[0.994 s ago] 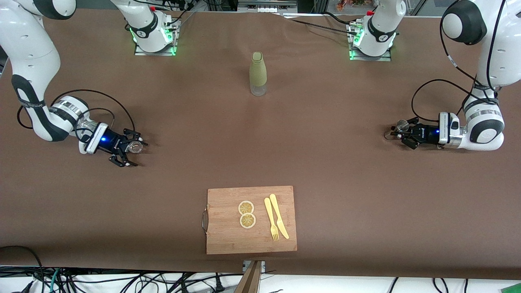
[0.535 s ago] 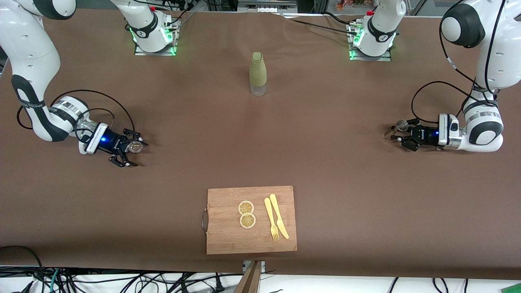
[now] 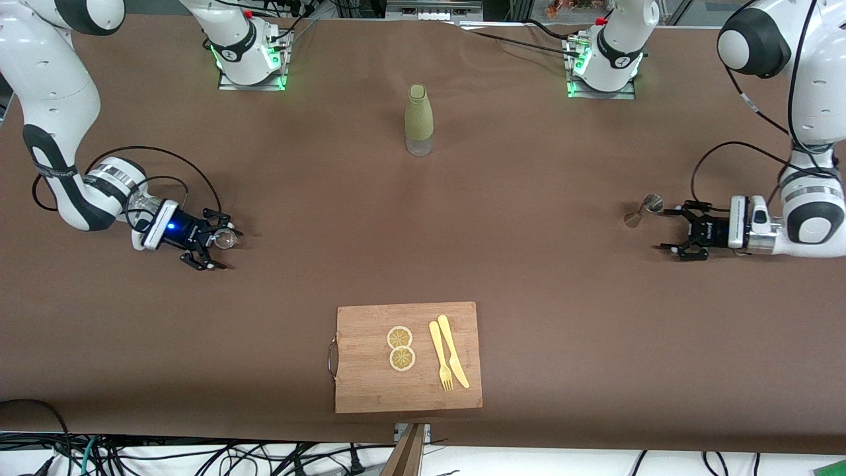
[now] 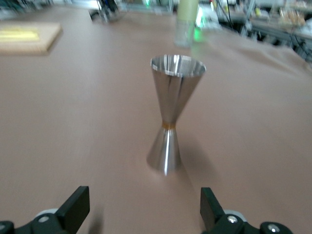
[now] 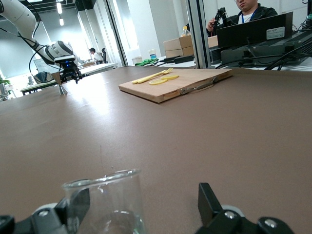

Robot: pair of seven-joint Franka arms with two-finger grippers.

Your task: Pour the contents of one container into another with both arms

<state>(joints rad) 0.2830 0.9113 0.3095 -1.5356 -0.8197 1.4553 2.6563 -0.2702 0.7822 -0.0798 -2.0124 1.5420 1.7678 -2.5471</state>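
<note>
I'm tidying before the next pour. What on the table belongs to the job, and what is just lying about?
Job: steel jigger, glass beaker, left tool and right tool.

Lying about: green bottle, cutting board with lemon slices, fork and knife.

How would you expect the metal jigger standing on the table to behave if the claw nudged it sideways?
The jigger would probably tip easily: it stands tall on a small base with a pinched waist. Its polished steel looks slippery. Once down, it would likely roll in an arc on the tablecloth.

No legible text or labels.
</note>
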